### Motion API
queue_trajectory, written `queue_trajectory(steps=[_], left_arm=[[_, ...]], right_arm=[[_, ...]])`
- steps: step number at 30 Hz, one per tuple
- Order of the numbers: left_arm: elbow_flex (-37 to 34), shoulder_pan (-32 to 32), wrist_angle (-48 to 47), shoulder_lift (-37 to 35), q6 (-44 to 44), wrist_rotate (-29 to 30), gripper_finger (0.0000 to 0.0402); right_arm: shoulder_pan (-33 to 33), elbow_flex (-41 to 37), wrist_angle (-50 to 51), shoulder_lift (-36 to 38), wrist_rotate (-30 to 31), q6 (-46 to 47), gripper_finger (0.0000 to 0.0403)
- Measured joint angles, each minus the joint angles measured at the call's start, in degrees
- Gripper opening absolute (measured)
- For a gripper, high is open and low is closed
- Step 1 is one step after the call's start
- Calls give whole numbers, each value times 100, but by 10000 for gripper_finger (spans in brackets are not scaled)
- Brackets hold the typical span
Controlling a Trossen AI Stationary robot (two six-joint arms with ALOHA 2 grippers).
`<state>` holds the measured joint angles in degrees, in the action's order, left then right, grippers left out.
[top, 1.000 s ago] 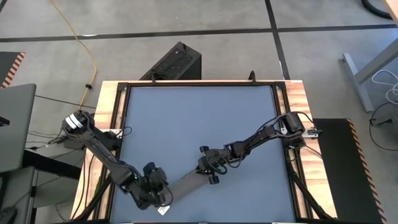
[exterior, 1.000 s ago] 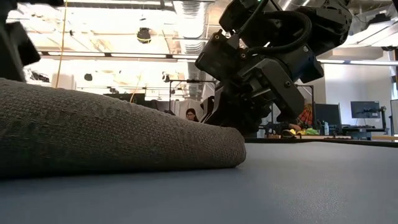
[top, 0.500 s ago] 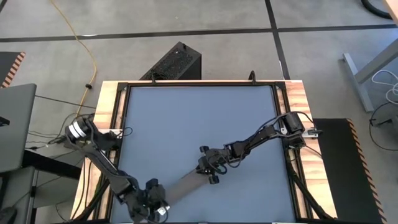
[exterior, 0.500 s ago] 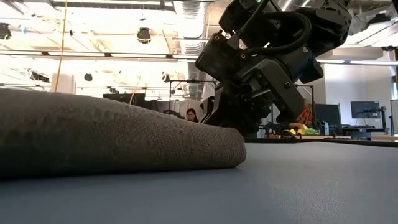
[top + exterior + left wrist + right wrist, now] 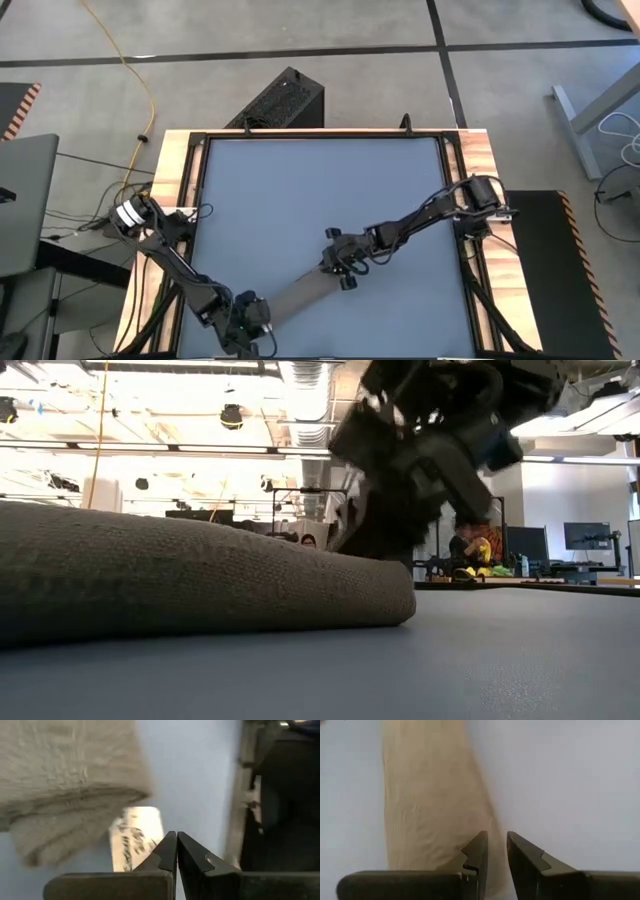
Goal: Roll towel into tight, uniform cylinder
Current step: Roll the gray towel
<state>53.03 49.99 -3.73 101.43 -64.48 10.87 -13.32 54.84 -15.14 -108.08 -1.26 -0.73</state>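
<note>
Towel (image 5: 300, 296) lies as a long roll w/ layered ends across the table's (image 5: 300, 190) near part, so rolling looks mostly done, maybe tidying left; left gripper (image 5: 176, 851) pinched closed, empty, by its tag end; right gripper (image 5: 496, 851) slightly apart, empty, over other end.

Industrial lab or open workshop — an exposed ceiling with ducts (image 5: 300, 400) and strip lights is seen past the desk (image 5: 320, 190). A monitor (image 5: 585, 536) and a seated person (image 5: 465, 545) are seen at workstations behind; grey concrete floor (image 5: 330, 25), yellow cable (image 5: 130, 70) trailed across it.
</note>
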Motion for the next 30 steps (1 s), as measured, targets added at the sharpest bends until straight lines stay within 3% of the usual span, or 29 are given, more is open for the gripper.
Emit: queue_trajectory(steps=[5, 8, 13, 15, 19, 23, 25, 30], left_arm=[[56, 7, 30, -677, 309, 13, 0], [53, 3, 1, -1076, 541, 173, 0], [55, -60, 223, -1523, 1300, 1383, 0], [56, -276, 227, -1497, 1446, 1587, 0], [56, -926, 153, -1170, 1737, 1227, 0], [53, -1491, -251, -875, 1822, 479, 0], [43, -1657, -536, -835, 1787, 59, 0], [45, -1753, -739, -879, 1756, -170, 0]], right_arm=[[104, 20, 73, 496, -11, 26, 97], [186, 17, 192, 740, -319, 182, 97], [272, 37, 628, 1271, -1215, 946, 97], [115, 37, 968, 1363, -1702, 1053, 97], [-623, -117, 1019, 1321, -1792, 1087, 97], [-1228, -292, 787, 1003, -1159, 1247, 90], [-1344, -289, 648, 749, -973, 1364, 83], [-1221, -234, -112, 20, -661, 1440, 68]])
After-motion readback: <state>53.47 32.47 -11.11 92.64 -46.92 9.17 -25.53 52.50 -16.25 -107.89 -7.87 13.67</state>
